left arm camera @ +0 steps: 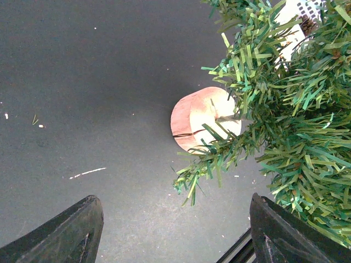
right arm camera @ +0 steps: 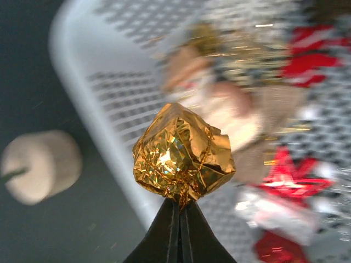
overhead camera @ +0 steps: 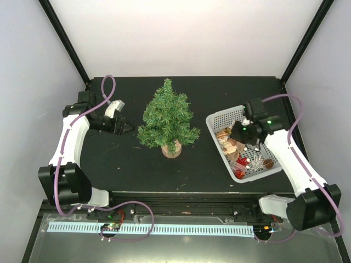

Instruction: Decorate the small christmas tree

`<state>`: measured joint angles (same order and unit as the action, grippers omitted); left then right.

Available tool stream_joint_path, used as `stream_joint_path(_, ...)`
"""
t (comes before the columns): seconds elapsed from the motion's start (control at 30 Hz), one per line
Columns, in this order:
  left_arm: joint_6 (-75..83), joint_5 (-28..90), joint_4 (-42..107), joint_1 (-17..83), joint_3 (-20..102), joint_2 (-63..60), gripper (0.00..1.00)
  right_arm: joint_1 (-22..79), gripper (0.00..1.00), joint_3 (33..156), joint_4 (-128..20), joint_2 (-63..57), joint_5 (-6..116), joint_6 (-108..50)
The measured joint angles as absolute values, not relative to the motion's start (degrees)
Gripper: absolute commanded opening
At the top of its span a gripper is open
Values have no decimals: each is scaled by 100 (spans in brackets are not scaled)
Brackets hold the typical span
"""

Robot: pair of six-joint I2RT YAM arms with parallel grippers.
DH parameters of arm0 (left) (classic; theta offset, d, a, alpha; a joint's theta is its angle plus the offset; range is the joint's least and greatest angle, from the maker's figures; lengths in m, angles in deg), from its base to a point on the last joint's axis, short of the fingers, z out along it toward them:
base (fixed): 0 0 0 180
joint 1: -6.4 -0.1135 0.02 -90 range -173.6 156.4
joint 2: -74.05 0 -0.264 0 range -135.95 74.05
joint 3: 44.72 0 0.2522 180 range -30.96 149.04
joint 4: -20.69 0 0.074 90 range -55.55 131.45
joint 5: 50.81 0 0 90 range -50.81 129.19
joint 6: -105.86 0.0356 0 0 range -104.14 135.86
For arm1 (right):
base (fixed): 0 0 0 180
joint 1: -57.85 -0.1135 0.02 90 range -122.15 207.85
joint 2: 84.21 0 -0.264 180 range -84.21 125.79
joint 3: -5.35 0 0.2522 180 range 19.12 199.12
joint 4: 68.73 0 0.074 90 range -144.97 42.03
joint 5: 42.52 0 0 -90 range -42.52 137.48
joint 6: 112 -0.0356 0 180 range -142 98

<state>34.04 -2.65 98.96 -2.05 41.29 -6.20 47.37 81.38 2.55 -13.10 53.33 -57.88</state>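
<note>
The small dark-green bristly fir tree (overhead camera: 167, 118) stands upright at frame centre (apex toward the top edge), long axis vertical. Left gripper (overhead camera: 125, 129): jaws wide apart. Right gripper (right arm camera: 180, 207): closed on crumpled gold-foil ornament (right arm camera: 184, 156) above white mesh basket (overhead camera: 219, 117).

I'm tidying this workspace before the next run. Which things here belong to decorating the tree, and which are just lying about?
In the job: small christmas tree; white basket of ornaments; gold foil ornament, pinched in the right gripper; left gripper, open beside the tree.
Lying about: white flecks on the table; slotted white strip at the near edge.
</note>
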Motion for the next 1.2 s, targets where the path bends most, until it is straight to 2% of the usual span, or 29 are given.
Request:
stream_joint_path(0.13, 3404, -281, 9910, -205, 4142, -638, 74, 3463, 1, 8730, 292, -1459, 5586, -5736)
stream_joint_path(0.3, 3402, -307, 9914, -205, 4201, -710, 74, 2884, 1, 9176, 375, -1662, 5971, -5637)
stream_joint_path(0.53, 3404, -333, 9916, -205, 4207, -749, 74, 2477, 1, 9698, 489, -1592, 6345, -5464)
stream_joint_path(0.87, 3404, -357, 9920, -205, 4209, -784, 74, 1778, 1, 10175, 576, -755, 6439, -5375)
stream_joint_path(1.2, 3404, -370, 9914, -205, 4207, -782, 74, 1642, 1, 10347, 666, -534, 6137, -5373)
